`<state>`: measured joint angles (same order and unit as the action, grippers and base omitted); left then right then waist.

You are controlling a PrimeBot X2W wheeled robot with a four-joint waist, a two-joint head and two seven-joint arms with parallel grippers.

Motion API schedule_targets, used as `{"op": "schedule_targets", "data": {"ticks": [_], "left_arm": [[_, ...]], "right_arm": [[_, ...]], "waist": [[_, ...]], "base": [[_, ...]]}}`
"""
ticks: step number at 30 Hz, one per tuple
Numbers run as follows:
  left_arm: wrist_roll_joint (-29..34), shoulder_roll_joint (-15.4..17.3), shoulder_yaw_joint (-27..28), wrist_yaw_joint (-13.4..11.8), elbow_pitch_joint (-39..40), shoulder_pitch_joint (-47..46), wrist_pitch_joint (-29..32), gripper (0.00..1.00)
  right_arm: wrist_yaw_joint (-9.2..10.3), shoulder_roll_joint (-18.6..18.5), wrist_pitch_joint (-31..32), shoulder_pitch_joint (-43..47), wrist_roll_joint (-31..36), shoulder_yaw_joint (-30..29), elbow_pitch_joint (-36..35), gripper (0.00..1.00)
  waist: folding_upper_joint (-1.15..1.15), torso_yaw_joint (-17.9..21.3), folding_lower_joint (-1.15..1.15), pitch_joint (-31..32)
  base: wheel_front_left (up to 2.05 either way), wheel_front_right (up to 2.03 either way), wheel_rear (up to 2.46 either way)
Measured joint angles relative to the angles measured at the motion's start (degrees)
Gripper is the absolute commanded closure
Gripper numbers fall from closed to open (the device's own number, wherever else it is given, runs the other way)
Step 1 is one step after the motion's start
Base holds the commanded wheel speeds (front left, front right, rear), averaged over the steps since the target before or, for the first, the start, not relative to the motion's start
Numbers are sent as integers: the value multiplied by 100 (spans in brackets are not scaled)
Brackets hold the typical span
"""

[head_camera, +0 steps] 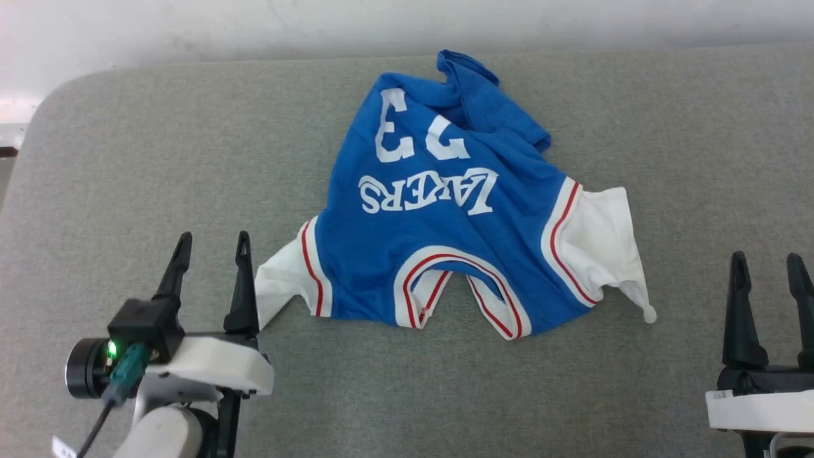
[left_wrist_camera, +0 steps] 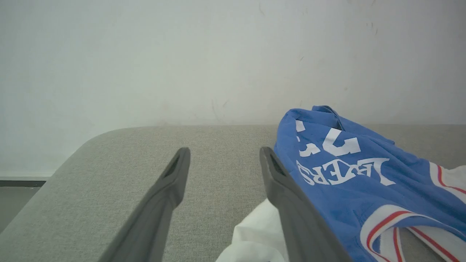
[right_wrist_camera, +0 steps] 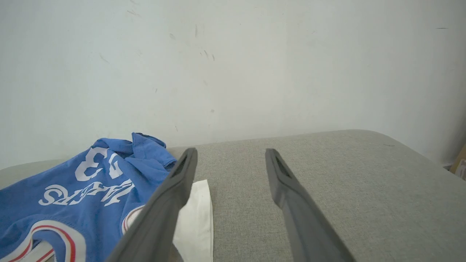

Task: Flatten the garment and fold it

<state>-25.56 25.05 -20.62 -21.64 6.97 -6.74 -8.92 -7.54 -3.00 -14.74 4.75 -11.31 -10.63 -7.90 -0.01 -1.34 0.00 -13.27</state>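
Left gripper (head_camera: pixel 211 245) and right gripper (head_camera: pixel 766 267) wide, empty — I'd pinch the shirt's (head_camera: pixel 439 242) sleeves (head_camera: pixel 604 242), spreading it along the worktop's (head_camera: pixel 127 159) near edge.

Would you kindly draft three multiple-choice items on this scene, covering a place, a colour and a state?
1. The shirt's collar lies: A nearest the wall; B nearest the robot; C hidden under a sleeve.
2. The sleeves are: A red; B black; C white.
3. The left pincer and right pincer are: A open and empty; B shut on the sleeves; C shut on the collar.

Answers:
1 B: the collar opening faces the head view's bottom edge.
2 C: both sleeves are white beside red trim.
3 A: each pair of fingers stands apart with nothing between.
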Motion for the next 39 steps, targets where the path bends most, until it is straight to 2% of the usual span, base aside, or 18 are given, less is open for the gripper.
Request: {"op": "schedule_targets", "data": {"ticks": [7, 15, 18, 23, 24, 25, 26, 28, 32, 36, 39], "left_arm": [[-62, 244, -233, 199, -428, -156, 932, 0], [-314, 488, -564, 631, -1027, -591, 2143, 0], [-330, 569, -654, 658, -1255, -729, 2542, 0], [-404, 641, -699, 800, -1413, -954, 2873, 0], [-434, 642, -706, 815, -1421, -989, 2917, 65], [-450, 642, -716, 857, -1418, -1007, 2917, 73], [-498, 634, -717, 902, -1418, -1009, 2915, 100], [-599, 588, -733, 978, -1406, -1009, 2897, 100], [-717, 491, -660, 978, -1378, -968, 2679, 100], [-699, 419, -583, 821, -1191, -786, 2290, 100], [-610, 410, -532, 691, -916, -694, 2038, 100]], "right_arm": [[1, -1, 0, -1, 0, -26, 1, 0], [1, 0, 0, -13, 2, -25, 0, 0], [1, -1, 0, -24, 16, -21, -4, 0], [1, -1, 0, -55, 16, -23, -31, 0], [1, -1, 1, -66, 16, -25, -32, 0], [0, -1, 0, -75, 16, -27, -32, 0], [1, 0, 0, -86, 16, -31, -31, 0], [1, -1, 0, -102, 16, -36, -30, 0], [1, 0, 0, -122, 19, -32, -22, 0], [1, -1, 65, -201, 118, -23, -62, 0], [1, -1, 388, -355, 165, 69, -104, 0]], "waist": [[0, 159, 0, -97], [0, 242, 0, -190], [0, 256, 0, -221], [0, 283, 0, -313], [0, 288, 0, -334], [0, 293, 0, -354], [0, 298, 0, -372], [0, 302, 0, -404], [0, 286, 0, -409], [0, 244, 0, -333], [0, 196, 0, -264]], "base": [[0, 0, 0], [0, 0, 0], [0, 0, 0], [0, 0, 0], [0, 0, 0], [0, 0, 0], [0, 0, 0], [0, 0, 0], [0, 0, 0], [0, 0, 0], [0, 0, 0]]}}
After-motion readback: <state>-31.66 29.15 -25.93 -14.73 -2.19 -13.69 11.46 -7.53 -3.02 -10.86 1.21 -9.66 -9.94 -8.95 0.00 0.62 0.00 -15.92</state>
